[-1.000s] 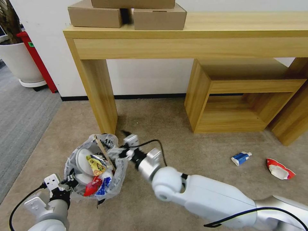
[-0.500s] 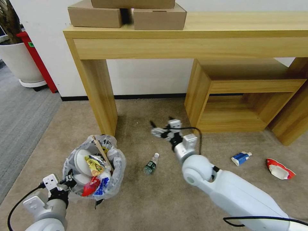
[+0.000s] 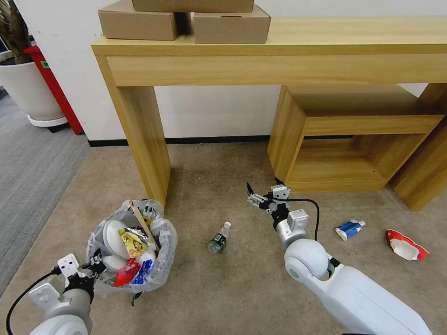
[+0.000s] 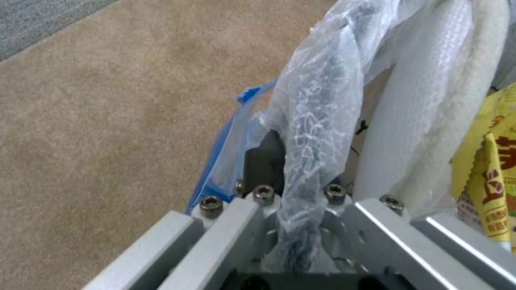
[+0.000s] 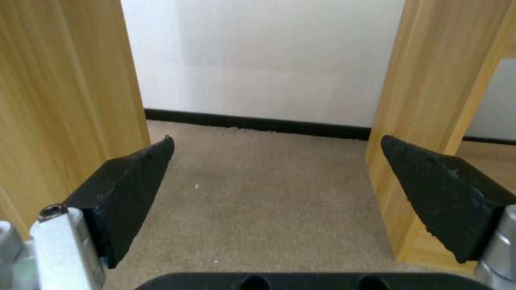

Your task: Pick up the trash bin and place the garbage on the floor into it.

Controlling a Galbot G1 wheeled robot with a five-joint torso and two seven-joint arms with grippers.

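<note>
A white wall [image 3: 214,116] with a black baseboard [image 3: 219,139] runs behind a light wooden console table [image 3: 279,56], which carries three cardboard boxes [image 3: 186,21] at its left end. A lower open wooden shelf unit [image 3: 354,139] stands beneath the table at right. Beige short-pile carpet [image 3: 223,293] adjoins grey striped carpet [image 3: 32,172] at left, where a large white plant pot [image 3: 28,93] stands beside a red object [image 3: 56,88] leaning against the wall.

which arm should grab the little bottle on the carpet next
The right. Its hand is open and empty above the carpet, not far from the small plastic bottle. The left hand is shut on the trash bin rim, so it is likely best left holding it.
</note>
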